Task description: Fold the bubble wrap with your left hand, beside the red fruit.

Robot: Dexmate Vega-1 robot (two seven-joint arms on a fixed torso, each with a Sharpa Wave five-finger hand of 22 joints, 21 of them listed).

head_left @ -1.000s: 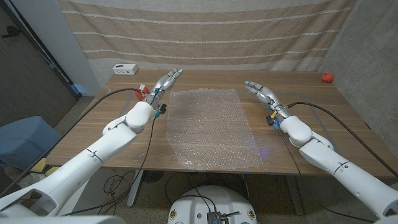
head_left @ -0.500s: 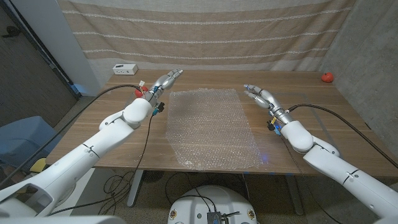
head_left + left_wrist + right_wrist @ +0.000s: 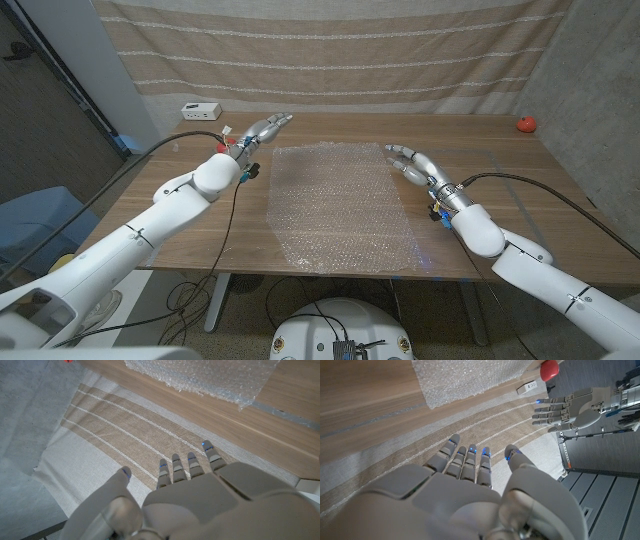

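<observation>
A clear bubble wrap sheet (image 3: 340, 205) lies spread flat on the middle of the wooden table (image 3: 500, 190); it shows in the left wrist view too (image 3: 210, 375) and in the right wrist view (image 3: 465, 380). My left hand (image 3: 262, 130) hovers just off the sheet's far left corner, fingers straight and apart, holding nothing. My right hand (image 3: 410, 163) is at the sheet's far right edge, fingers spread and empty. The red fruit (image 3: 525, 124) sits at the table's far right corner, well away from both hands.
A white box (image 3: 200, 110) stands at the table's far left. Beside it is a small red round thing (image 3: 550, 368), partly hidden behind my left wrist in the head view. A striped curtain (image 3: 330, 50) hangs behind the table. Cables trail from both forearms.
My right hand has drawn back toward the near side and now sits at the sheet's right edge. My left forearm has swung slightly left, its hand staying near the far left corner.
</observation>
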